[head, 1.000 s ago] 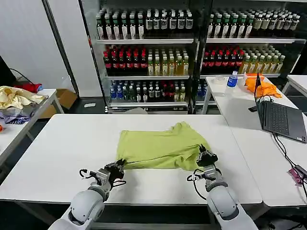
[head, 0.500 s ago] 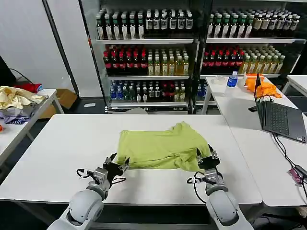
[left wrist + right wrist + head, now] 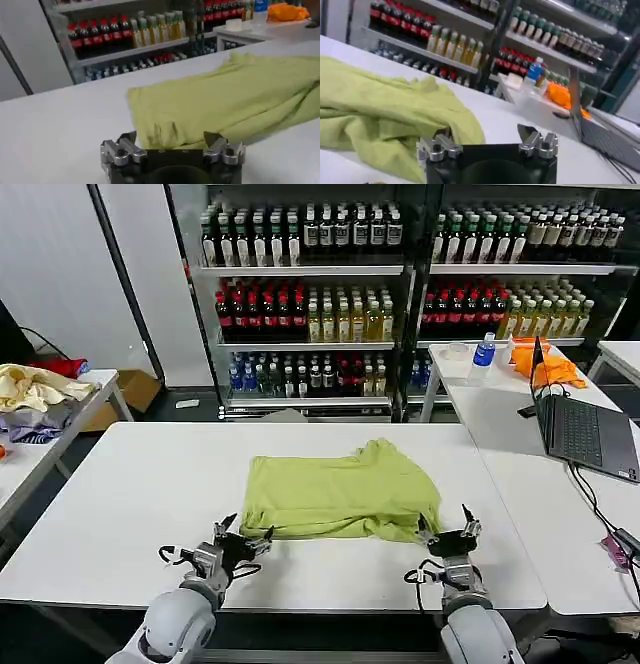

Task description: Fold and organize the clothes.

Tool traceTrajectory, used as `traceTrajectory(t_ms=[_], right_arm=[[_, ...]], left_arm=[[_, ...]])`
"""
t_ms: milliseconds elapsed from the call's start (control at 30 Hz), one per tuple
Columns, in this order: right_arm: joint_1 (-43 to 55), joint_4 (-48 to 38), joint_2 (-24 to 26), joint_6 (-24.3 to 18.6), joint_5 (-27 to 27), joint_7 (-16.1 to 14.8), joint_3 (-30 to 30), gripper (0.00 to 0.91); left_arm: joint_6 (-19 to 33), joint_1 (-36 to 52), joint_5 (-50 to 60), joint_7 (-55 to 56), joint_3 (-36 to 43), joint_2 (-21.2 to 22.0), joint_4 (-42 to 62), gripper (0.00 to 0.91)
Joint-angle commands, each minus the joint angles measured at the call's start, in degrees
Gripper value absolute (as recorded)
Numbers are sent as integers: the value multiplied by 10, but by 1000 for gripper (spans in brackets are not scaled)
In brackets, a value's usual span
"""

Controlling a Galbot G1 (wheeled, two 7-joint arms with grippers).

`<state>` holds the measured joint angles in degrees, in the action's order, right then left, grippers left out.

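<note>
The lime T-shirt [image 3: 338, 498] lay folded and rumpled mid-table [image 3: 120, 504], plain side up. Both the left gripper [image 3: 243, 540] and right gripper [image 3: 447, 529] sat spread apart, empty, just off its near edge.

The T-shirt [image 3: 338, 498] is spread at the centre of the table [image 3: 120, 504], in the middle of the frame. Just below its lower edge, the left gripper [image 3: 243, 539] is placed at lower left and the right gripper [image 3: 446, 529] at lower right, both clear of the cloth. Shelves of bottles [image 3: 300, 294] are ranged across the top, and a laptop [image 3: 585, 434] is set at the right edge.
</note>
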<state>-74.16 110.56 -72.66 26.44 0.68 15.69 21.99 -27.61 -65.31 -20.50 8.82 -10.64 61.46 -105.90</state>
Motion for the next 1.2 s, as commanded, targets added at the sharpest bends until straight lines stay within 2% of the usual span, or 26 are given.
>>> traceTrajectory(t_ms=[33,133,167,200,233,267,300,333,367,400,467,500,533,567,633,1200], right_arm=[[-12,-2,-2,33,66,11,12,907],[-9,-6,-4,58,105,16,10,907],[-6,-8,-4,65,114,17,8,907],[-4,-10,-4,67,122,18,7,907],[0,-13,-5,67,132,19,2,907],[2,-16,-6,67,137,19,-2,907],[5,-17,-6,67,141,20,-5,907],[8,-19,-7,67,147,21,-8,907],[10,-19,-8,68,152,21,-10,907],[11,-22,-8,68,161,21,-12,867],[12,-25,-8,68,174,21,-16,705],[12,-26,-7,68,182,21,-18,494],[12,-27,-7,68,185,21,-19,363],[12,-28,-7,68,188,20,-20,81],[11,-30,-7,68,194,18,-21,0],[-11,-2,-1,67,195,7,-20,0]], left_arm=[[0,24,-8,1,14,4,36,907],[-4,34,-16,2,19,7,51,907],[-7,38,-19,2,20,8,56,816],[-8,40,-19,2,21,8,59,816],[-14,43,-21,3,22,9,63,514],[-17,45,-22,4,23,9,66,433],[-18,46,-22,5,23,10,68,282],[-20,46,-23,6,24,10,69,191],[-22,47,-24,7,24,10,69,141],[-24,47,-25,8,24,11,69,141],[-26,46,-26,10,24,10,68,101],[-28,46,-27,9,24,10,67,81],[-28,46,-28,9,24,9,67,71],[-30,46,-30,9,24,9,66,71],[-32,45,-33,9,23,9,65,60],[-38,18,-47,1,14,1,18,60]])
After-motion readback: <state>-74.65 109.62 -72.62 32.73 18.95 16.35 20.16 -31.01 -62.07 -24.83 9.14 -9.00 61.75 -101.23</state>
